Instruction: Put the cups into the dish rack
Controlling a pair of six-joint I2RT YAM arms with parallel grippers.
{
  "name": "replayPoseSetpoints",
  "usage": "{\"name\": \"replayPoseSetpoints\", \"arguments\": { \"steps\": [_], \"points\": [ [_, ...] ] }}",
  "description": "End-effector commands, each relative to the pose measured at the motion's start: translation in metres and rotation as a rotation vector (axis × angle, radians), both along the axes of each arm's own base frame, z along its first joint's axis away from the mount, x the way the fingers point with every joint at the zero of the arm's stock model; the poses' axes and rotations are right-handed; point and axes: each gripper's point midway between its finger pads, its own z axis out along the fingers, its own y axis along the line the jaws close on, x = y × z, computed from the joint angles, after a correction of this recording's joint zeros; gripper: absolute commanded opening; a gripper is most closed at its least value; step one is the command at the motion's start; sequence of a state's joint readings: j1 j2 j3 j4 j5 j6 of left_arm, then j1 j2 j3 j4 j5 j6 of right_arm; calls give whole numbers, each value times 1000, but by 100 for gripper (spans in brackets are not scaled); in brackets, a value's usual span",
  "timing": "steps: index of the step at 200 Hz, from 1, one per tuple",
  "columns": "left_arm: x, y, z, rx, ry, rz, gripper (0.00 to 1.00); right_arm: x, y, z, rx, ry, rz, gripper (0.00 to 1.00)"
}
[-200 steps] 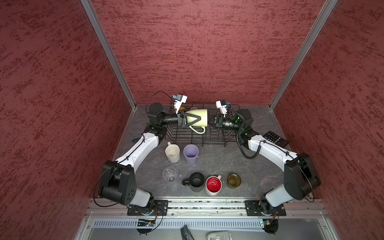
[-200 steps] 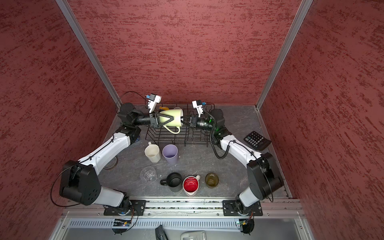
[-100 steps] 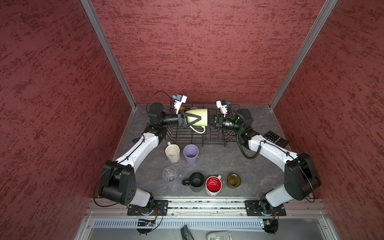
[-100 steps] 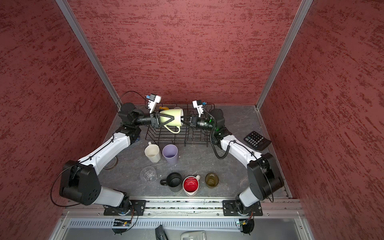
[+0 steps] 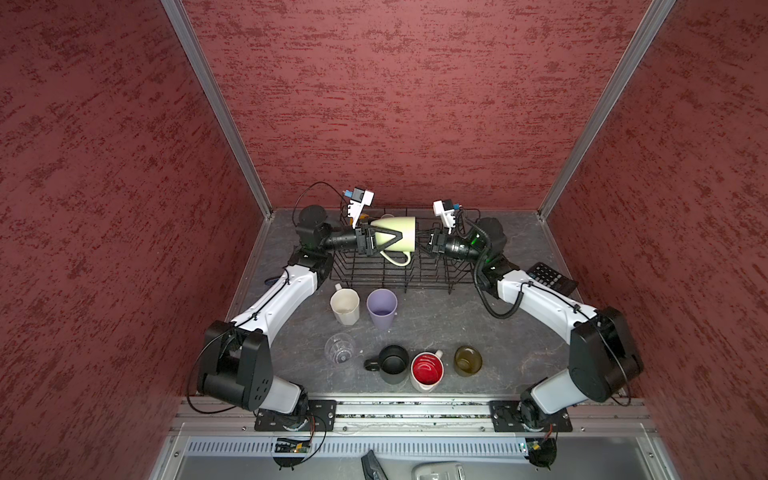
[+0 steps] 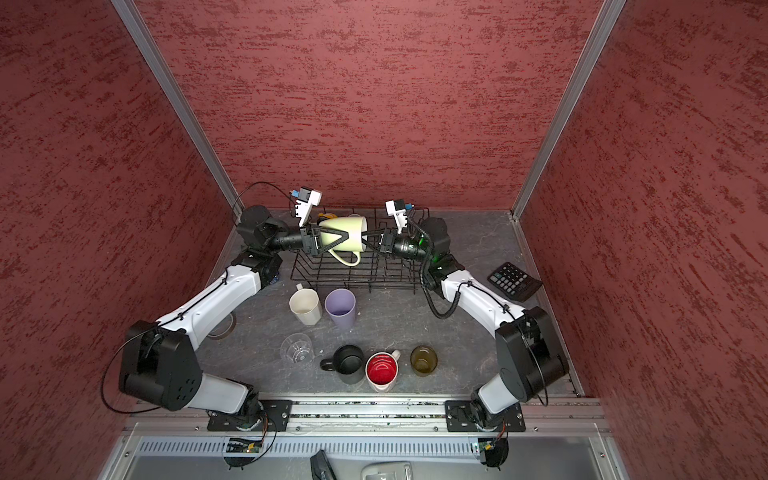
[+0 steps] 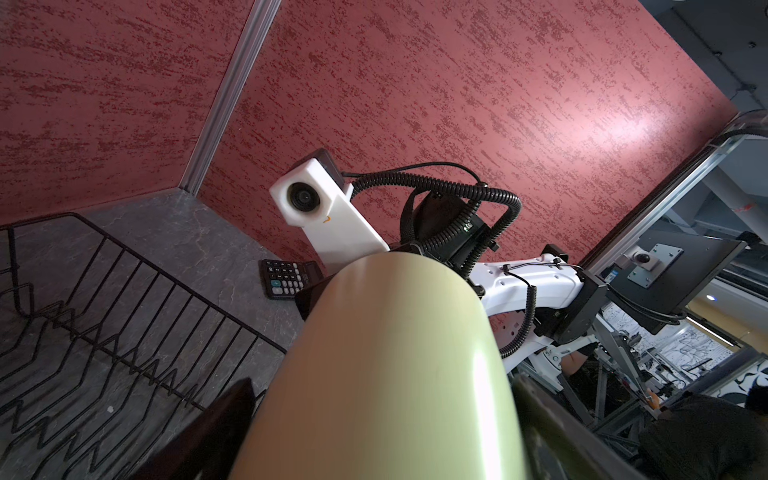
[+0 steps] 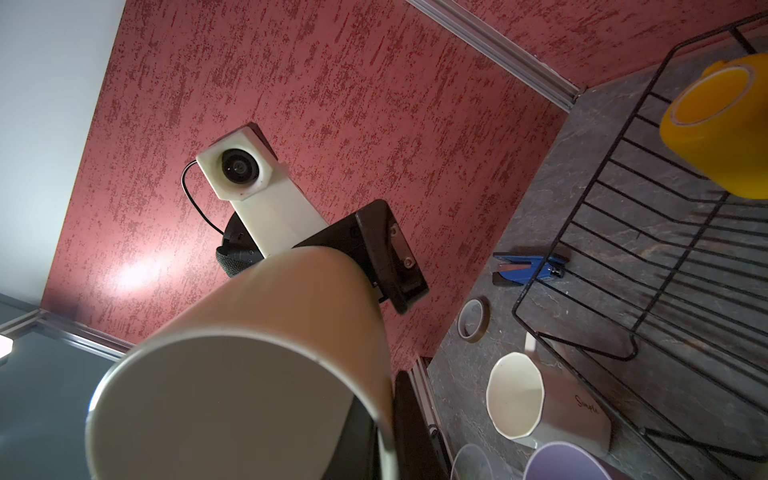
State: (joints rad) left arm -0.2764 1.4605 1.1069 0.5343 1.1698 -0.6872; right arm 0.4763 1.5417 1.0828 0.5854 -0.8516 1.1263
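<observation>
The pale green ceramic mug (image 5: 395, 224) hangs sideways over the black wire dish rack (image 5: 390, 284) at the counter's far edge. My right fingers (image 5: 424, 242) are pinched on its rim and my left fingers (image 5: 398, 235) spread astride its base, though I cannot tell whether they grip. I read it as a handover, to reorient the mug.

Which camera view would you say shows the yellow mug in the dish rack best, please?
The right wrist view: the yellow mug sits large and clear in the dish rack. In both top views only a yellow sliver peeks from behind a wrist camera; the left wrist view misses it entirely.
</observation>
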Motion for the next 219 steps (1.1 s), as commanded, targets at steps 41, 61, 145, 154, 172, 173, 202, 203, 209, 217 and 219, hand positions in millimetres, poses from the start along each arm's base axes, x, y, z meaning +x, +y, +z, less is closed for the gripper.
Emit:
{"name": "replayPoseSetpoints", "arguments": {
  "steps": [41,61,145,154,172,173,202,203,209,217,219],
  "points": [
    [-7,1,5,-6,-11,-25,67,-19,8,38,74,-109,32,0],
    [-9,2,10,-12,-20,-22,53,-18,8,36,73,-104,29,0],
    [-8,10,20,-21,-23,1,0,-15,7,34,66,-97,9,10],
    [-9,12,22,-23,-29,7,0,-15,7,34,66,-97,8,11],
    [-11,16,27,-23,-39,17,0,-14,7,32,64,-94,6,13],
    [-11,16,27,-24,-41,18,0,-14,7,33,64,-95,6,13],
    [-10,18,29,-13,-39,29,0,-14,8,33,65,-93,7,17],
    [-10,18,30,-13,-40,29,0,-14,8,33,66,-93,7,17],
    [-10,19,31,-13,-46,31,0,-14,8,32,65,-92,7,18],
    [-9,19,31,-12,-48,33,0,-13,8,31,64,-90,7,20],
    [-9,19,31,-12,-49,33,0,-13,8,31,63,-89,7,20]
  ]
}}
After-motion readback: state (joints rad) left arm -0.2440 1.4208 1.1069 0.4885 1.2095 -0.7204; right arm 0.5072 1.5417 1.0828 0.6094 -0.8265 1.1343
